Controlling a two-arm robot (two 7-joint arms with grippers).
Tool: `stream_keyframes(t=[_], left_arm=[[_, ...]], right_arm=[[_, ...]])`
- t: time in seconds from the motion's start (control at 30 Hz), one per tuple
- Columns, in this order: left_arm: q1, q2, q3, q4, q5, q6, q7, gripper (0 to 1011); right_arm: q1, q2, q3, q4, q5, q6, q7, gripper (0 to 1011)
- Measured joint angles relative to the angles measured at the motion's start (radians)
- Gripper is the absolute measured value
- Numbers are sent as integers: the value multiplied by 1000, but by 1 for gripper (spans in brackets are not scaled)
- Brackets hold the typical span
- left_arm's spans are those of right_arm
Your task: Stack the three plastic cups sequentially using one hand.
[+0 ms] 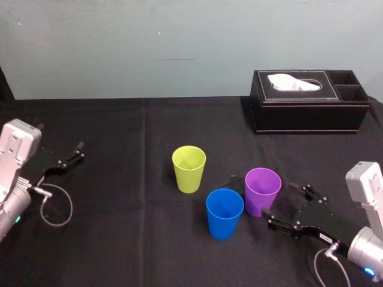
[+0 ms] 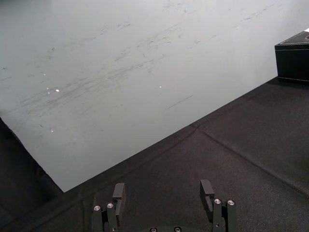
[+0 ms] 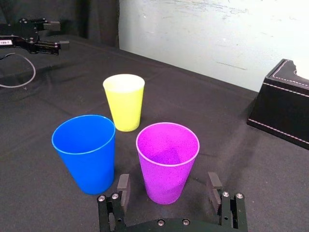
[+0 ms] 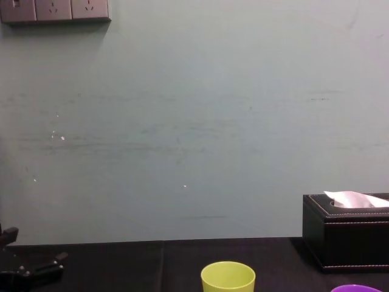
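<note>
Three plastic cups stand upright and apart on the black cloth. The yellow-green cup is farthest back. The blue cup is nearest me. The purple cup stands to the blue cup's right. My right gripper sits low, just right of the purple cup. It is open, with the cup straight ahead of its gap and neither finger touching it. My left gripper rests open at the far left, holding nothing.
A black tissue box stands at the back right, near the pale wall. A thin cable loop lies beside the left arm. The black table cloth spreads around the cups.
</note>
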Motion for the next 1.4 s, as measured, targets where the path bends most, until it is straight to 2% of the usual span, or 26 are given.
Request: stream_keyframes(t=[0.63,1.4], left_arm=[[0,0,0,0,0,0,0,1010],[0,0,0,0,0,0,0,1010]], right_arm=[[38,-31,-20,25,-7,9,-5,1004],[83,-80,-56,64,-43,13,-32,1004]])
